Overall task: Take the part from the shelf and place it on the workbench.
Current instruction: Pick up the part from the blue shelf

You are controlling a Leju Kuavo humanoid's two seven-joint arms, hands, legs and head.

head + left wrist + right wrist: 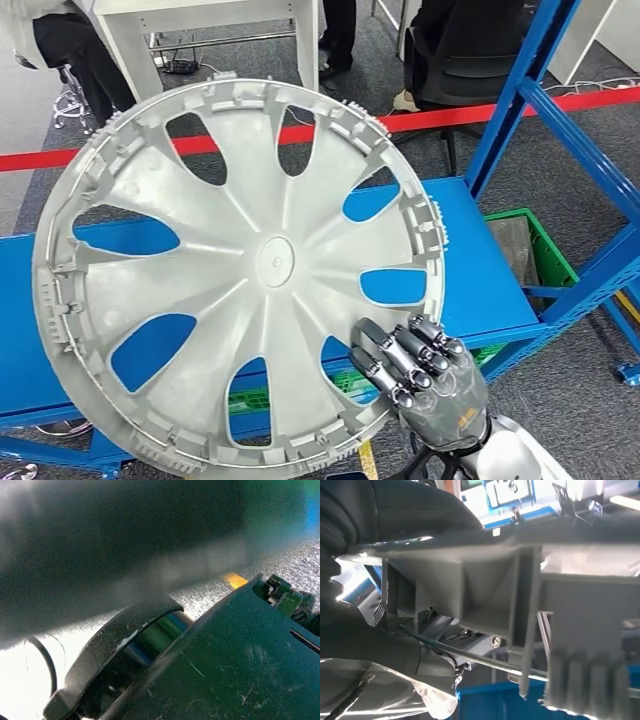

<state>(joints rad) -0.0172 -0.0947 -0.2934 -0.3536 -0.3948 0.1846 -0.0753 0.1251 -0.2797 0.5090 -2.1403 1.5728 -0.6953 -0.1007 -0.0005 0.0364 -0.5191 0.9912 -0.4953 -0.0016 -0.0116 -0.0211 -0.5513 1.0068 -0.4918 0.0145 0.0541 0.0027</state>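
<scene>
Head view: right hand [419, 375] grips wheel cover [241, 270] rim; wrist cam shows rim ribs [490, 595]. Left hand's state unclear.

The part [241, 270] hides the left robot hand.

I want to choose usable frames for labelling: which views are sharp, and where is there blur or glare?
Head view: sharp and evenly lit; the grey wheel cover and the right hand on its rim are clear. Left wrist view: a dark, out-of-focus mass across much of it, and a blown-out white patch in one corner. Right wrist view: the wheel cover's ribs very close, slightly soft, with bright glare behind.
</scene>
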